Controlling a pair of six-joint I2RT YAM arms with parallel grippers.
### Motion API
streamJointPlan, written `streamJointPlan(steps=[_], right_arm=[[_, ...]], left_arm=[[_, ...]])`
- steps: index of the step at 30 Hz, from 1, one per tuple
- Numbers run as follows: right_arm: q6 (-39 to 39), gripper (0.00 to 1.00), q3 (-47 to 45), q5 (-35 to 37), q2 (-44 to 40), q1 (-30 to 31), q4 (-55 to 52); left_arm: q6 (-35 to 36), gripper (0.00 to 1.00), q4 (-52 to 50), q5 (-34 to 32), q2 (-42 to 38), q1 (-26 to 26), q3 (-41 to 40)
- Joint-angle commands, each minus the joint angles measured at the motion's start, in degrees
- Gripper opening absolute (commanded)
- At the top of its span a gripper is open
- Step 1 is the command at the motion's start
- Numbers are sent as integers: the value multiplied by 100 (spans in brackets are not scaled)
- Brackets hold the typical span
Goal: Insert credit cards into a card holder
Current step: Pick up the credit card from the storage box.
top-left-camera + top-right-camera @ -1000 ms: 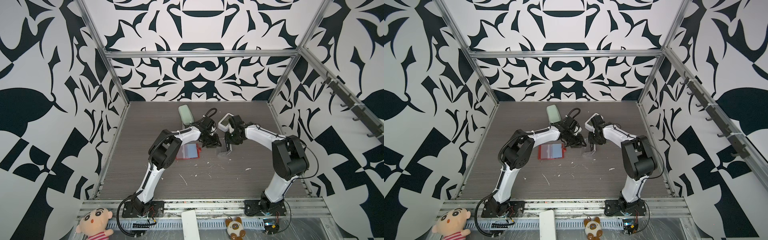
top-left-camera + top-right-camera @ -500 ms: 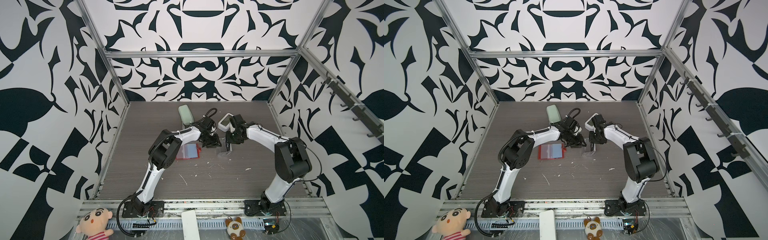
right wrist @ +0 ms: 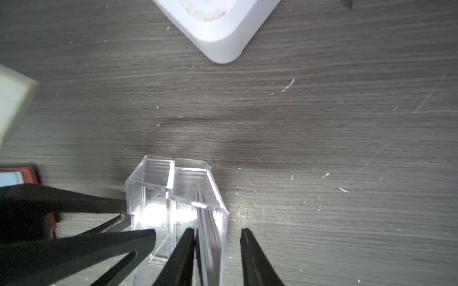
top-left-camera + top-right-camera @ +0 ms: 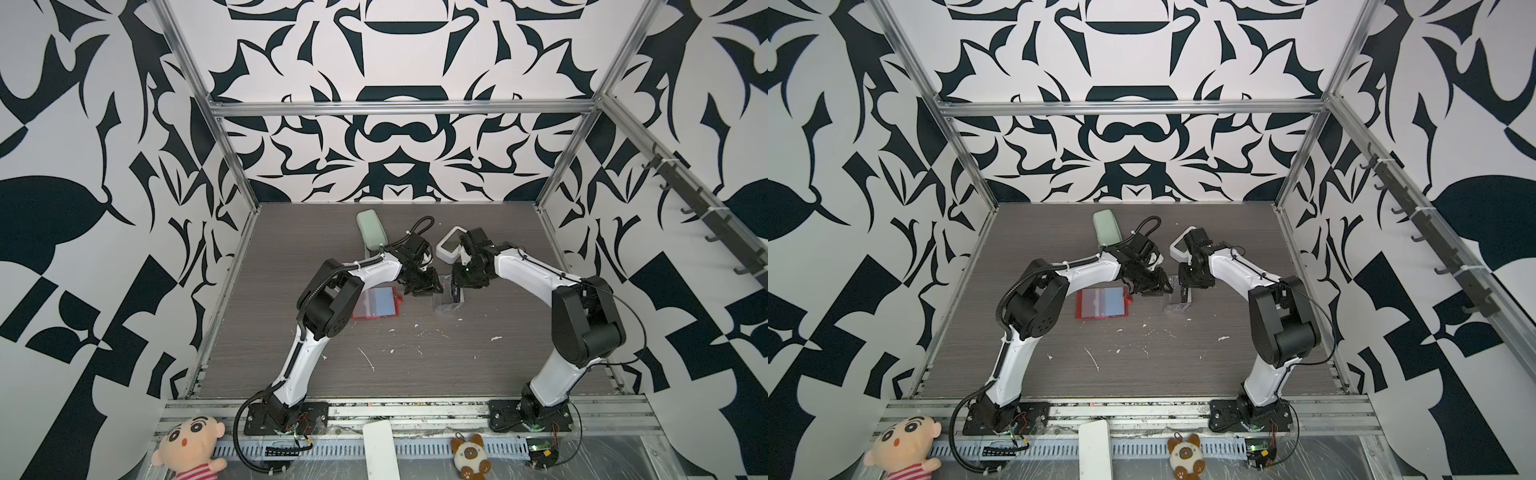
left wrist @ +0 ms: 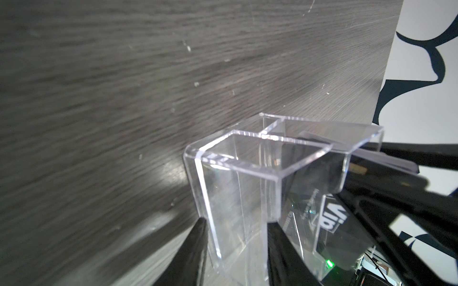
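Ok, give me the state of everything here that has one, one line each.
card holder: open, lying flat, blue card in a sleeve
clear stand: upright, one compartment empty
credit cards: stacked on edge in the stand's other compartment
left gripper: shut on the clear stand
right gripper: open, astride the cards
mint-green case: closed, lying flat

Card holder (image 4: 380, 302) L of acrylic stand (image 4: 445, 306) — cards (image 3: 209, 235) in it.

The left end effector (image 5: 236, 222) straddles the near compartment of a clear acrylic stand (image 5: 247, 180) on the grey tabletop (image 5: 124, 99), its fingers against both walls. Through the acrylic shows a black card (image 5: 333, 219) lettered "VIP".
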Motion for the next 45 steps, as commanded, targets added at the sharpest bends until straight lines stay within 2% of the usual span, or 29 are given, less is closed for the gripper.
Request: streamJointPlan(steps=[1,5,13,17,30,42,45], right_arm=[[-121,33,176,1,-362,-24,-287],[-153,29,198,10,-391,-24,-367],[-205,30,224,58,-447,-24,-494],[-210,21,246,-23,-452,-29,-550],[-230,20,342,221,-520,-32,-768],[-254,10,342,223,-652,-17,-799],[-259,2,333,196,-663,-20,-799]], left_arm=[[5,42,-602,-524,160,39,-176],[-4,42,-605,-525,163,40,-182],[0,42,-587,-532,153,40,-211],[-17,42,-576,-534,155,40,-228],[-26,42,-571,-524,161,40,-237],[-39,42,-568,-524,162,40,-237],[-39,42,-560,-496,163,39,-224]])
